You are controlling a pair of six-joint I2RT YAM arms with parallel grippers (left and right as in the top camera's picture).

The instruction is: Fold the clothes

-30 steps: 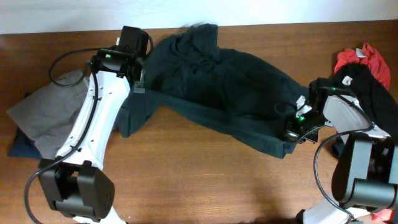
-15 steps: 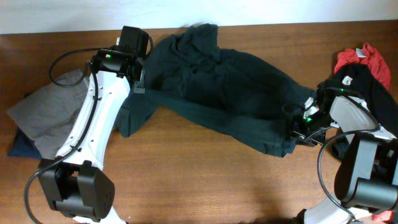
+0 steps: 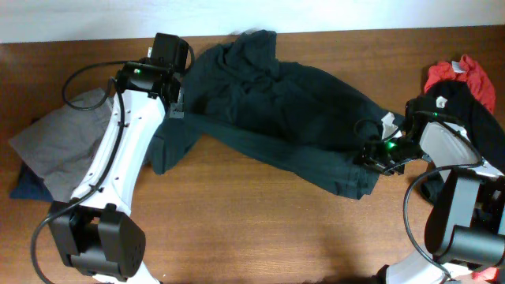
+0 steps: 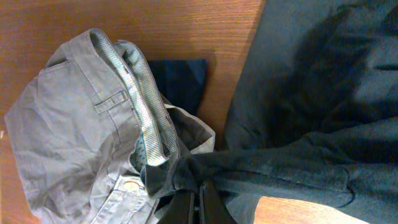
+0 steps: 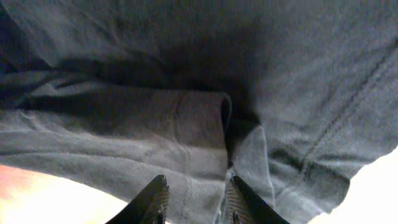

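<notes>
Right fingers (image 5: pixel 155 199) now apart, shut a second ago, over the hem of the crumpled dark green-black fabric T-shirt (image 3: pixel 276 110) on the wooden desk (image 3: pixel 237 229) | left fingers (image 4: pixel 181 206) clamped on its far edge | I reckon a regrasp comes before any fold.

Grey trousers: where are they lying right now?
In the overhead view the grey trousers lie at the far left, atop a navy garment, just left of the dark T-shirt.

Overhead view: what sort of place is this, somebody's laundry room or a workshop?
Most likely a robotics lab, not a home: a left arm and right arm work at a wooden table, with a dark T-shirt across it and grey trousers and a red garment heaped at its ends.
</notes>
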